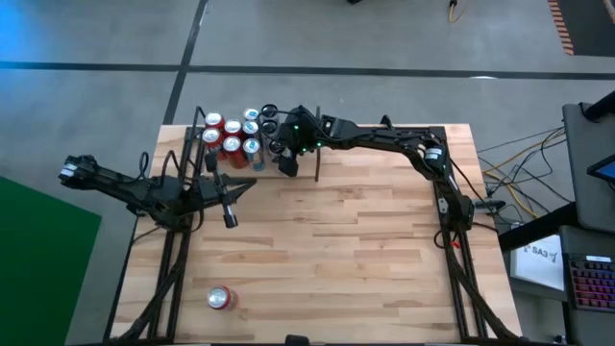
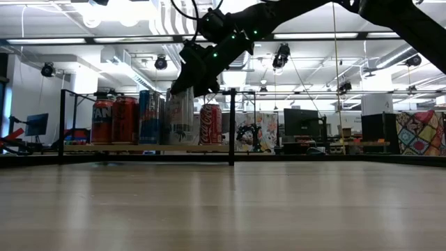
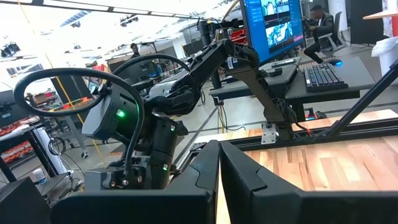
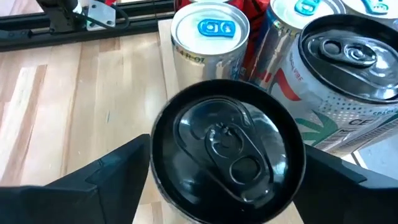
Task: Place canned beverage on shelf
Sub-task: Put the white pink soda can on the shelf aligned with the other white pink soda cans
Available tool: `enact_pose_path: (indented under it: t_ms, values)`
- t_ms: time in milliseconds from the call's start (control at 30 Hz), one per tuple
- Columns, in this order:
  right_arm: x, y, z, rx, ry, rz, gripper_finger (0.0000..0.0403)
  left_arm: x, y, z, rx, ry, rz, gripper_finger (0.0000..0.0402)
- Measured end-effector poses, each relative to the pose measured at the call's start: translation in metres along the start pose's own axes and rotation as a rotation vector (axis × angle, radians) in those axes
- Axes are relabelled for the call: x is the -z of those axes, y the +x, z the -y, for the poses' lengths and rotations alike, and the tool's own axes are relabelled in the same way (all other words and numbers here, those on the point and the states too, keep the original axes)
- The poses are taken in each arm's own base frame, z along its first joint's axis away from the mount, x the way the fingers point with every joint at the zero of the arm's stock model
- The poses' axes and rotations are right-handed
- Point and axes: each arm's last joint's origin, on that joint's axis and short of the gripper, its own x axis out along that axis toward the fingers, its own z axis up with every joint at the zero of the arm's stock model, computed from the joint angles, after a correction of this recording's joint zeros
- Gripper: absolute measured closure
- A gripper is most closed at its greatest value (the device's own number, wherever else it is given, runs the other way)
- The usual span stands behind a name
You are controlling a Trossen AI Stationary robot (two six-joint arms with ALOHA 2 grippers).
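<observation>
A red can (image 1: 220, 298) stands upright at the table's (image 1: 365, 259) near edge. The left pincer (image 1: 229, 217), clenched shut, hovers mid-table. Farther back, on the shelf (image 2: 139, 148), a black-topped can (image 4: 227, 151) stands upright, long axis vertical, between the spread fingers (image 4: 93, 180) of the right pincer (image 1: 285, 165), beside other cans (image 1: 231, 135).

Black-topped can (image 4: 227, 149) between open fingers (image 4: 93, 180)

The black-topped can's (image 4: 227, 155) body was cut off; the right gripper (image 1: 288, 154) hid it from above.
</observation>
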Motion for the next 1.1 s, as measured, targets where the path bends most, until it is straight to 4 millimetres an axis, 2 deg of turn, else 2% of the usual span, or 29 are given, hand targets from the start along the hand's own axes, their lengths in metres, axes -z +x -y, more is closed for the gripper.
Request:
enact_pose_path:
  t_ms: [233, 733, 967, 1100]
  values:
    - [-0.003, -0.003, -0.001, 0.0, 0.005, 0.008, 0.0071, 0.0, 0.0, 0.0, 0.0, 0.0, 0.0, 0.0402]
    - [-0.045, -0.041, -0.005, 0.001, -0.006, 0.045, 0.0076, 0.0, 0.0, 0.0, -0.001, 0.0, 0.0, 0.0402]
    - [-0.057, -0.058, -0.026, -0.015, -0.058, 0.056, 0.0079, 0.0, 0.0, 0.0, 0.0, 0.0, 0.0, 0.0402]
    - [-0.059, -0.066, -0.04, -0.038, -0.098, 0.039, 0.0117, 0.0, 0.0, 0.0, 0.001, 0.003, -0.004, 0.0402]
